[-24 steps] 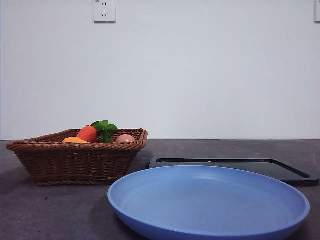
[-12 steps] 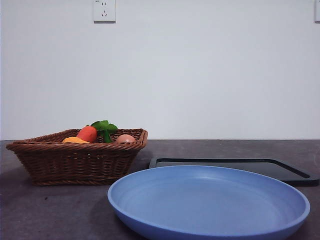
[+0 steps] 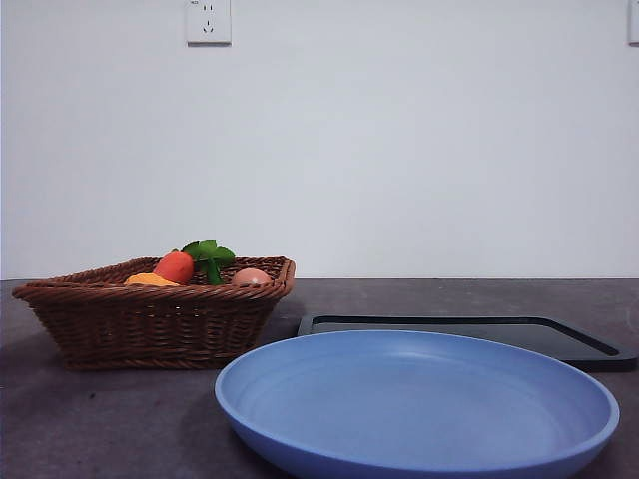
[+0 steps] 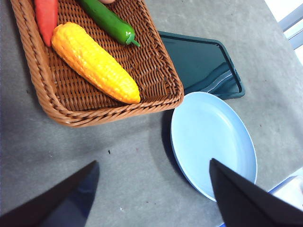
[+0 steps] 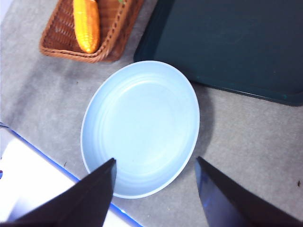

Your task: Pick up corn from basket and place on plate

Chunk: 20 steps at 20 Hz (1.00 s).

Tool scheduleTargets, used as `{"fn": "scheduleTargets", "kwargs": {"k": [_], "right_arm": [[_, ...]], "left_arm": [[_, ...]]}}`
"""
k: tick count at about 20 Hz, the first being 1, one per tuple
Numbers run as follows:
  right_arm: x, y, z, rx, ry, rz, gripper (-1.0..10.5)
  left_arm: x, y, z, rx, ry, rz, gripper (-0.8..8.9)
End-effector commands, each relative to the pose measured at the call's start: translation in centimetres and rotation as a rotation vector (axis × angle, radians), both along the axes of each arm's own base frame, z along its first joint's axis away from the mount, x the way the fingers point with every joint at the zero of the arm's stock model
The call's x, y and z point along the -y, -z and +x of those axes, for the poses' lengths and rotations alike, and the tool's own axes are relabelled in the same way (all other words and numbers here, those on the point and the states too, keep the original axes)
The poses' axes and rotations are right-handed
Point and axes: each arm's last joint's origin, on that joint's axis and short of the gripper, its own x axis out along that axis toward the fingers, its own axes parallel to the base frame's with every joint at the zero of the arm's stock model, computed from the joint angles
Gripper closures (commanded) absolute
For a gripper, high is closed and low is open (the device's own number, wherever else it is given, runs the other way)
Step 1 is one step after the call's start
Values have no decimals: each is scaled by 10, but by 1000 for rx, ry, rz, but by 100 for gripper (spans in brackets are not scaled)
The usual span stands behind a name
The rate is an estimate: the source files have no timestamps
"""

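Front view: grey counter (image 3: pixel 120 419) under a white wall (image 3: pixel 399 150), corn (image 4: pixel 94 63) lying in the basket (image 4: pixel 156 71). Both my hands, left hand (image 4: pixel 151 189) and right hand (image 5: pixel 156 189), hang spread wide, empty.

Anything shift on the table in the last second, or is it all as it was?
Nothing visibly changed in the front view. The bumpy yellow-orange toy corn lies in the brown woven wicker basket as before, beside the orange-red carrot. The round light-blue plate holds nothing. The left claw and right claw are open, holding nothing.

Grey table (image 3: pixel 120 419): basket (image 3: pixel 150 324), plate (image 3: pixel 419 404), tray (image 3: pixel 449 331)
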Motion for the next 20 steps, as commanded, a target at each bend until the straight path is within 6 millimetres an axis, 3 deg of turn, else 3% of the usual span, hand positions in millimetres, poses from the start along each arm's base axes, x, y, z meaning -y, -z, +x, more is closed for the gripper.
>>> {"fn": "scheduleTargets", "kwargs": {"k": [1,6,13,20], "right_arm": [[-2,0,11,-24,12,11,667],[-14,18,43,-111,-31,-11,667],[-40,67,88,-253,-88,-99,668],[-50,99,110,-311,-104,-121,705]], "left_arm": [[0,-7,1,18,-3,-13,420],[0,-7,1,16,-5,-14,420],[0,-7,2,21,-5,-15,420],[0,-7,2,22,-5,-15,420]]}}
